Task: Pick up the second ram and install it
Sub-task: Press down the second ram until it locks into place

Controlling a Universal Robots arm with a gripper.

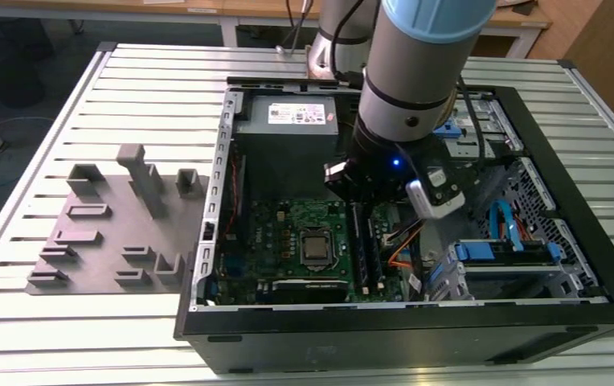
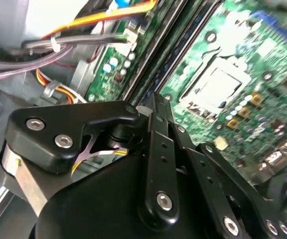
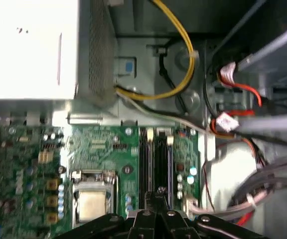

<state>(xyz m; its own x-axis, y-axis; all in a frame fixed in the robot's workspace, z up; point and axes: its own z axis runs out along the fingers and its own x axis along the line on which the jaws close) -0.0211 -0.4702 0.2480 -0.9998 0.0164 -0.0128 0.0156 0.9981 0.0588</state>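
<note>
Black gripper point(image 3: 159, 196) linkages crowd the foreground in both wrist views, fingers drawn close together over the memory slots point(image 3: 156, 159). Whether they pinch anything I cannot tell. Beneath sits the open computer case point(image 1: 564, 322) on the slatted bench point(image 1: 146, 80), laid flat so the motherboard point(image 1: 285, 233) faces up for the arm. A ram stick point(image 1: 363, 257) stands in the slots just below the gripper; whether it is the second ram is unclear. The grey fixture point(image 1: 104, 241) beside the case holds no stick.

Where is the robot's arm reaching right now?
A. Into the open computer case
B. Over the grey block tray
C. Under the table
A: in the exterior view the arm comes down inside the open computer case, above the green motherboard, away from the grey block tray.
</note>
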